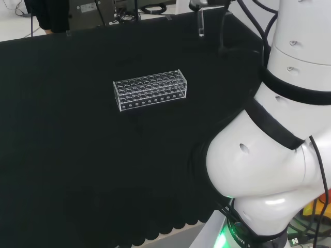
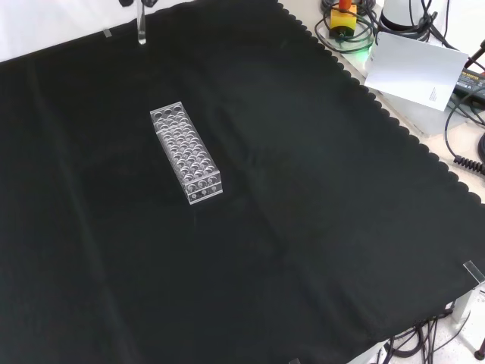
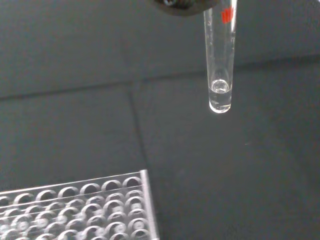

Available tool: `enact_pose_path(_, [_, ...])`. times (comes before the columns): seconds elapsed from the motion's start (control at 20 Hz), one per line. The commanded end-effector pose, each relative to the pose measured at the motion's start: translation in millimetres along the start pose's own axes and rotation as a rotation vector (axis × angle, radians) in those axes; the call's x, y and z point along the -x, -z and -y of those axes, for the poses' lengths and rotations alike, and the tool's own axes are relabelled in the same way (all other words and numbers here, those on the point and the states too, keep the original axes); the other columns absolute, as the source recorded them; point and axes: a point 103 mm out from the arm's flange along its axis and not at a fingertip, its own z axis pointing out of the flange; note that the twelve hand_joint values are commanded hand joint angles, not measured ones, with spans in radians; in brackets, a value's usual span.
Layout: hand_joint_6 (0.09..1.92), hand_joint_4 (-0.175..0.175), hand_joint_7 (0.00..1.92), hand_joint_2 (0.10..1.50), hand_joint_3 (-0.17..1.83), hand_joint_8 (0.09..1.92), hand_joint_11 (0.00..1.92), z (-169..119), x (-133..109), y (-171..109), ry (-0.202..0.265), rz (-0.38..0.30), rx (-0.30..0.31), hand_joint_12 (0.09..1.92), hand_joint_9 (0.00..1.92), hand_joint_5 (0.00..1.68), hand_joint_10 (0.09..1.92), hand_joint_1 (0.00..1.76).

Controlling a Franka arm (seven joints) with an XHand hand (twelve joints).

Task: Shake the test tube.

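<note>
A clear glass test tube (image 3: 220,65) with red marks near its top hangs upright in the air, with a little clear liquid in its rounded bottom. The hand (image 3: 177,5) is shut on its upper end; a dark fingertip shows beside the tube. In the head view the test tube (image 1: 200,23) hangs at the top edge, above the far part of the cloth. In the front view the test tube (image 2: 141,26) is at the top left. A clear plastic tube rack (image 1: 150,89) with many holes stands on the cloth, apart from the tube and below it.
The rack (image 2: 186,155) lies lengthwise left of the cloth's middle. The arm's white links (image 1: 279,129) stand at the right of the head view. Past the cloth's scalloped edge are a white sheet (image 2: 413,72), a yellow and red button box (image 2: 342,15) and cables.
</note>
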Motion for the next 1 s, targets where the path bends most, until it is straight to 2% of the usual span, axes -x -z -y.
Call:
enact_pose_path(0.05, [0.6, -0.175, 1.06, 1.08, 0.0, 1.13, 1.28, -3, -62, -14, 0.1, -0.086, -0.026, 0.95, 1.02, 1.0, 1.04, 1.4])
enact_pose_path(0.4, [0.6, -0.175, 1.07, 1.08, 0.0, 1.13, 1.28, -2, -150, -13, 0.246, -0.21, -0.037, 0.95, 1.02, 1.0, 1.03, 1.4])
enact_pose_path(0.55, [0.6, -0.175, 1.07, 1.08, 0.0, 1.13, 1.28, 1, -175, -10, 0.289, -0.27, -0.043, 0.95, 1.02, 1.0, 1.03, 1.4])
enact_pose_path(0.75, [0.6, -0.175, 1.07, 1.08, 0.0, 1.13, 1.28, 2, -193, -7, 0.327, -0.279, -0.047, 0.95, 1.02, 1.0, 1.03, 1.4])
enact_pose_path(1.0, [0.6, -0.175, 1.07, 1.08, 0.0, 1.13, 1.28, -4, -185, -9, 0.31, -0.248, -0.05, 0.95, 1.02, 1.0, 1.03, 1.4])
